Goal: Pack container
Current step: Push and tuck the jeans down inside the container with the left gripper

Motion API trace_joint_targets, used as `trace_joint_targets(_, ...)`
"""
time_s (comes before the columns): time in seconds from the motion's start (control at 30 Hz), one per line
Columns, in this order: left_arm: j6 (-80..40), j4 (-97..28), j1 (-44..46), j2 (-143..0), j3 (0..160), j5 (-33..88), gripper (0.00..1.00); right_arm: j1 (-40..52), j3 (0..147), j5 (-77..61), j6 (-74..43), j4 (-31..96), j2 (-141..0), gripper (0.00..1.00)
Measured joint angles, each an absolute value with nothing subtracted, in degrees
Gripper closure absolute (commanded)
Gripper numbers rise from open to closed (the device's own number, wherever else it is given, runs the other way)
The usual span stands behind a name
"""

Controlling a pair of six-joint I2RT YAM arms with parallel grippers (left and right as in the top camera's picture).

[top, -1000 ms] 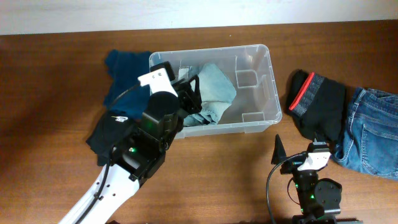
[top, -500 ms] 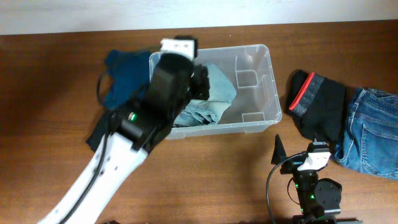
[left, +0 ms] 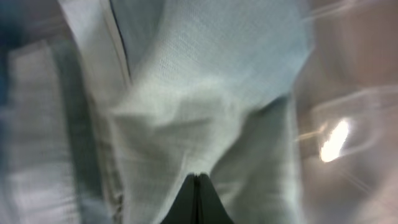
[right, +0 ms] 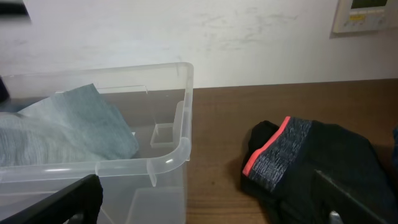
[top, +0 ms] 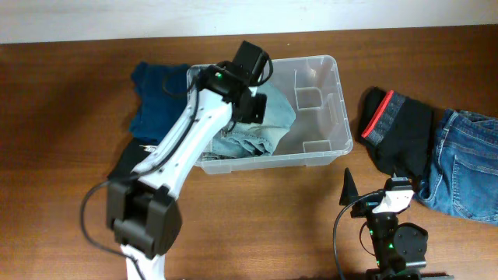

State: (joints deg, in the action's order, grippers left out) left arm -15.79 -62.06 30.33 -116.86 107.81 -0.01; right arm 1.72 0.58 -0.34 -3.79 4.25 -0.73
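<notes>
Left gripper clenched empty, probably tamping pale-blue garment into container; right gripper released, idle near-right.

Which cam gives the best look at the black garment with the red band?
Overhead: the black garment lies whole on the table, between the container and the jeans. Right wrist shows it closer but cut off by the frame. Left wrist shows only light blue cloth, none of it.
</notes>
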Motion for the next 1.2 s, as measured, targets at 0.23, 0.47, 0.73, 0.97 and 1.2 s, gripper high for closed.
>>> trace_joint_targets(0.23,-13.41,-69.43,30.02,-122.91,107.81,3.42,1.00,1.72,0.58,-0.34,-3.84,4.23,-0.73,0.02)
trace_joint_targets(0.47,-12.97,-70.74,30.02,-127.39,108.25,4.14,1.00,1.72,0.58,-0.34,-3.81,4.25,-0.73,0.02)
trace_joint_targets(0.73,-12.97,-70.57,29.95,-131.28,109.06,4.38,1.00,1.72,0.58,-0.34,-3.81,4.25,-0.73,0.02)
trace_joint_targets(0.97,-12.88,-76.25,29.85,-132.11,115.85,4.51,1.00,1.72,0.58,-0.34,-3.81,4.25,-0.73,0.02)
trace_joint_targets(1.2,-14.81,-79.11,29.87,-130.02,131.98,4.23,1.00,1.72,0.58,-0.34,-3.84,4.23,-0.73,0.02)
